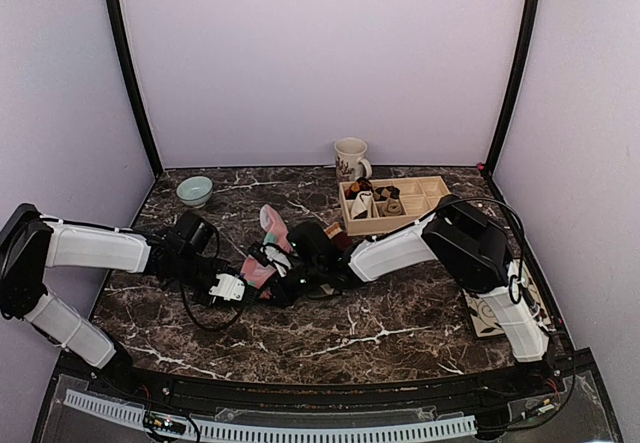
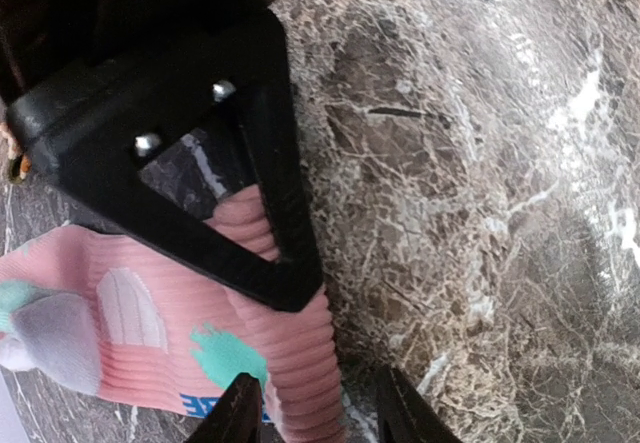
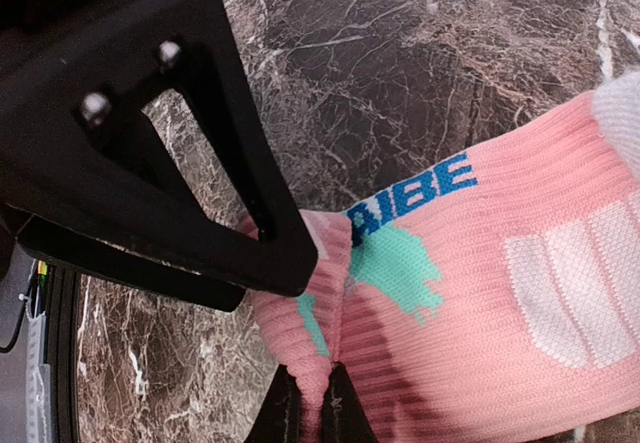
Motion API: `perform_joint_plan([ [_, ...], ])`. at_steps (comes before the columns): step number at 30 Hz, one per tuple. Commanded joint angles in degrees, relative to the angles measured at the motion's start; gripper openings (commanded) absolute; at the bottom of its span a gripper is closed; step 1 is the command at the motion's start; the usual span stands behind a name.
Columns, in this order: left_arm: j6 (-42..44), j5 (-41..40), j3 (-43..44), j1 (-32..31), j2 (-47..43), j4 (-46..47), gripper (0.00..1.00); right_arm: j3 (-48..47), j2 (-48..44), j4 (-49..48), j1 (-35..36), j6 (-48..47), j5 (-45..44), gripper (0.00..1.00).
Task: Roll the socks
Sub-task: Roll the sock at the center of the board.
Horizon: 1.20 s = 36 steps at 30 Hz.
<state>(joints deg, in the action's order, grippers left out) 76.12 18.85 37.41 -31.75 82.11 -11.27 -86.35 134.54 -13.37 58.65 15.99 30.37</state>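
I read the pink sock (image 1: 271,229) at the centre of the desk (image 1: 400,333) in the top view, lying between the two arms. In the right wrist view, the right hand (image 3: 314,408) at the bottom edge has its fingertips pressed together on a raised fold of the pink sock (image 3: 500,263), just below the blue lettering (image 3: 415,193). In the left wrist view, the left hand (image 2: 318,418) at the bottom edge is spread and straddles the ribbed end of the sock. One finger (image 2: 238,413) touches the fabric; the other stands apart from it. The sock body runs to the lower left of that frame.
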Motion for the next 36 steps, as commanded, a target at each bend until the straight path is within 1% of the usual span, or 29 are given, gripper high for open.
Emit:
perform_joint_plan([
  [1,0.4,-0.3,0.2,-0.1,1.6,-2.1,0.39,0.9,2.4,2.1,-0.9,2.0,0.4,0.0],
  [3,1.4,0.0,-0.6,-0.2,1.0,-2.2,0.38,0.9,2.8,2.0,-1.0,2.3,0.9,0.0],
  [6,0.9,-1.0,-1.4,-0.1,0.9,0.9,0.38,0.4,3.1,2.1,-1.0,2.4,1.3,0.0],
  [9,0.0,-1.7,-0.4,-0.1,2.6,0.5,0.37,0.5,3.0,2.0,-1.0,2.5,1.5,0.0],
  [11,0.7,-1.6,-0.4,-0.1,3.1,0.0,0.35,0.7,2.9,1.7,-1.1,2.7,1.7,0.0],
  [12,1.3,-1.6,-0.5,-0.2,3.3,-0.3,0.31,0.8,2.8,1.4,-1.1,3.0,1.8,0.0],
  [13,1.6,-1.4,-0.5,-0.1,3.6,-0.6,0.22,1.1,2.7,0.6,-1.3,3.6,2.1,0.01],
  [14,1.7,-1.4,-0.3,-0.1,4.0,-1.0,0.11,1.4,2.5,-0.2,-1.5,4.3,2.3,0.06],
  [15,1.4,-1.3,0.4,-0.1,4.9,-2.1,0.06,1.9,2.1,-1.2,-1.6,4.7,2.4,0.12],
  [17,-0.5,-1.1,3.2,0.0,7.1,-5.2,0.0,4.0,0.7,-4.9,-1.6,4.7,2.3,0.19],
  [19,-2.8,1.5,7.5,1.0,9.7,-10.2,0.0,7.5,-1.6,-9.5,-1.7,4.1,0.9,0.29],
  [20,-3.6,3.0,9.9,1.6,11.1,-13.1,0.0,9.3,-2.9,-11.6,-1.7,3.7,-0.5,0.37],
  [21,-4.1,4.4,11.9,2.2,12.2,-15.5,0.0,11.4,-4.4,-14.1,-1.7,3.1,-1.8,0.42],
  [24,-3.7,7.3,16.2,3.6,15.4,-22.4,0.0,17.2,-8.6,-20.9,-2.1,0.9,-4.3,0.51],
  [28,-5.5,10.8,21.3,4.3,19.3,-30.4,0.0,25.1,-14.4,-26.7,-2.2,-5.3,-8.6,0.54],
  [33,-7.3,16.8,29.1,5.1,25.5,-41.2,0.0,31.7,-20.9,-28.5,-1.3,-15.2,-9.9,0.54],
  [34,-7.5,18.1,30.5,5.1,26.9,-44.1,0.0,32.9,-22.1,-28.4,-0.6,-18.1,-10.1,0.54],
  [36,-7.0,19.9,33.5,5.1,29.9,-49.2,0.0,32.9,-23.4,-25.1,1.4,-24.4,-11.1,0.54],
])
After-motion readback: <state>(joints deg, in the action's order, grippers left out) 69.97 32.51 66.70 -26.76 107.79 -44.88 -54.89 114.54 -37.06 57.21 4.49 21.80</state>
